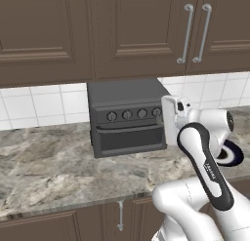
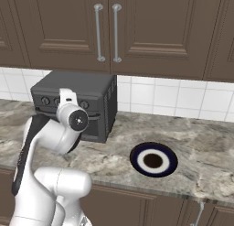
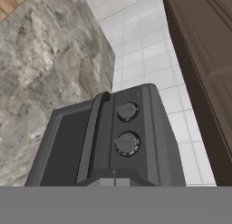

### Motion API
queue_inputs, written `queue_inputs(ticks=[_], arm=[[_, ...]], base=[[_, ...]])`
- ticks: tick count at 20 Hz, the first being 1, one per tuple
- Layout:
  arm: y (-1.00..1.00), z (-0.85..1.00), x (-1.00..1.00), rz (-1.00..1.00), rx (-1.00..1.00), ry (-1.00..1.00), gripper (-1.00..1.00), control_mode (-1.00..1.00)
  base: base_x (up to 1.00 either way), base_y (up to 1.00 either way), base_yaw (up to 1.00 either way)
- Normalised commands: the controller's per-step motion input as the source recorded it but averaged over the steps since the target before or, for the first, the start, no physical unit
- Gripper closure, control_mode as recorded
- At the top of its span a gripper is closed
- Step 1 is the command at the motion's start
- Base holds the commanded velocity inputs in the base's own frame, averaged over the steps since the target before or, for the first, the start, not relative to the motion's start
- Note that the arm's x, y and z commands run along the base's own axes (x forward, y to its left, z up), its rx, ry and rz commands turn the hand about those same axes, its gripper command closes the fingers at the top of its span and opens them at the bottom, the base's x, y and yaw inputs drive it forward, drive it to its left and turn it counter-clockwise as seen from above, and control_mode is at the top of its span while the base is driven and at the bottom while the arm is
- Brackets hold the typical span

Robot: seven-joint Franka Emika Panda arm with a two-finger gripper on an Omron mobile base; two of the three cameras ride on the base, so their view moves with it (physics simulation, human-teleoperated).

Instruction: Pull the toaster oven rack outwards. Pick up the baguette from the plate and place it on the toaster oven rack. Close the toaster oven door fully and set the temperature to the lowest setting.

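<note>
One toaster oven (image 1: 128, 117), four knobs (image 1: 127, 114), door shut; one plate (image 2: 153, 159); hand (image 3: 114, 177) fingers together

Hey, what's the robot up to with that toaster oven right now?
The arm's shut gripper sits right at the knob row of the toaster oven. The toaster oven door is closed. The plate on the counter has nothing on it, so the arm looks to be working on a knob.
</note>
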Motion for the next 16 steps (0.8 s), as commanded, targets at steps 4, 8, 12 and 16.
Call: queue_inputs(ticks=[4,8,12,16], arm=[[0.06,-0.24,0.25,-0.02,0.04,-0.07,1.0,-1.0],[0.0,-0.13,0.33,-0.03,0.06,-0.04,1.0,-1.0],[0.0,-0.05,0.34,-0.03,0.07,-0.02,1.0,-1.0],[0.0,0.0,0.3,-0.02,0.06,0.0,1.0,-1.0]], base=[[0.0,0.0,0.0],[0.0,0.0,0.0],[0.0,0.0,0.0],[0.0,0.0,0.0]])
